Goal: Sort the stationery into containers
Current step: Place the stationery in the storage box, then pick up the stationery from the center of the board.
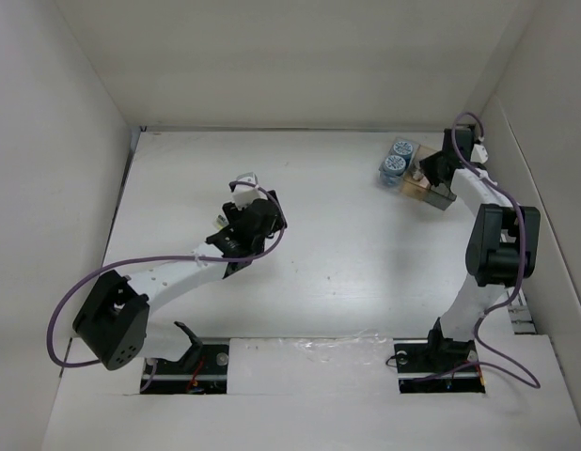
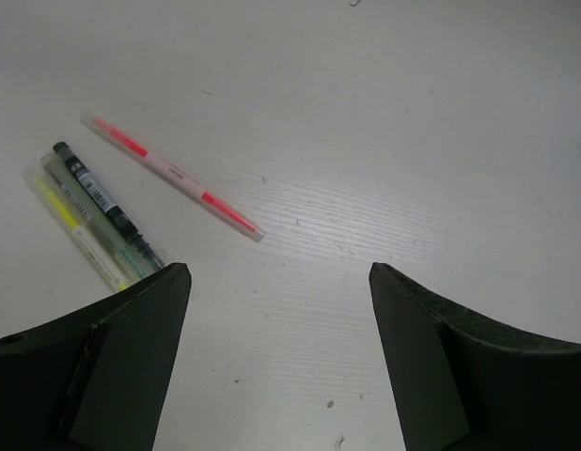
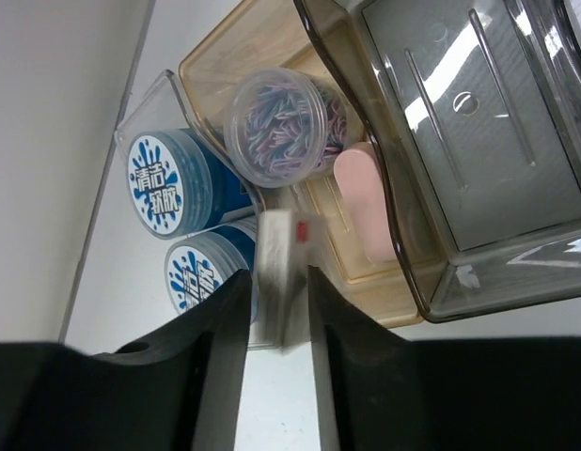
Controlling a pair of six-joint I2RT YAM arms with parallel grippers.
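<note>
Firstly, right claw (image 3: 276,282): closed narrow on a white block (image 3: 279,258), just above the bins. Clear bin (image 3: 140,108): blue tub (image 3: 168,183), second blue tub (image 3: 201,272). Tan bin (image 3: 211,66): tub of clips (image 3: 281,127). Left claw (image 2: 279,272): spread wide, holding nothing, above the counter (image 2: 413,141). On it: pink pen (image 2: 173,174), dark pen (image 2: 107,202), yellow-green pen (image 2: 79,230).

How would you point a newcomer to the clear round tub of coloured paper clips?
Look to the block of joined square bins at the table's far right corner. In its tan translucent bin, next to the clear bin holding two blue round tubs, sits a clear round plastic tub. Unlike the printed blue tubs, it is see-through, filled with pastel paper clips.
</note>
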